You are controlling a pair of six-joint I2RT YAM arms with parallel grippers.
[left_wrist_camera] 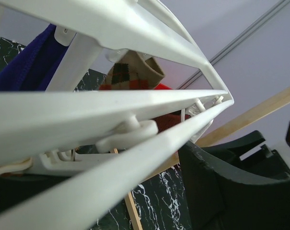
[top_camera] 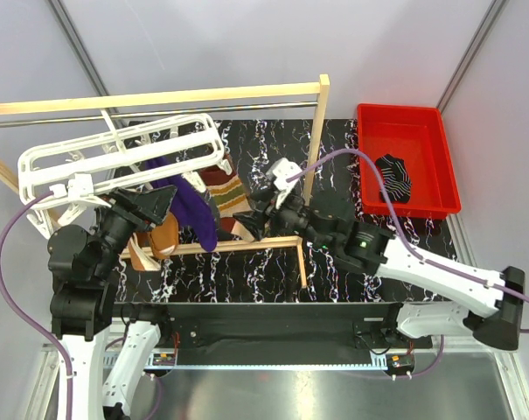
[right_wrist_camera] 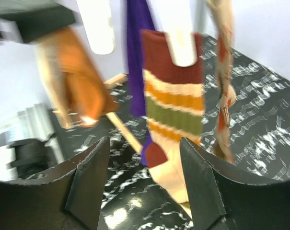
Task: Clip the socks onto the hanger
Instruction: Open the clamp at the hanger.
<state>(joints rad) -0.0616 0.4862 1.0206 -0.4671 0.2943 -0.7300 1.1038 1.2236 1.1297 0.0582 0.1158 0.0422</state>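
The white hanger (top_camera: 115,157) hangs tilted from the metal rod at the back left. A purple sock (top_camera: 192,210), an orange-brown sock (top_camera: 162,236) and a striped sock (top_camera: 229,188) dangle from its clips. My left gripper (top_camera: 159,203) sits right under the hanger; in the left wrist view hanger bars (left_wrist_camera: 111,110) cross close before its right finger (left_wrist_camera: 231,187) and hide the left one. My right gripper (right_wrist_camera: 145,182) stands open and empty just short of the striped sock (right_wrist_camera: 176,100), which hangs from a white clip (right_wrist_camera: 180,45). A black striped sock (top_camera: 393,175) lies in the red bin.
A wooden-post frame (top_camera: 316,140) with a metal rod (top_camera: 203,112) spans the back, and its low wooden bar (top_camera: 247,245) runs under the socks. The red bin (top_camera: 400,108) stands at the right. The table top (top_camera: 273,271) is black marble.
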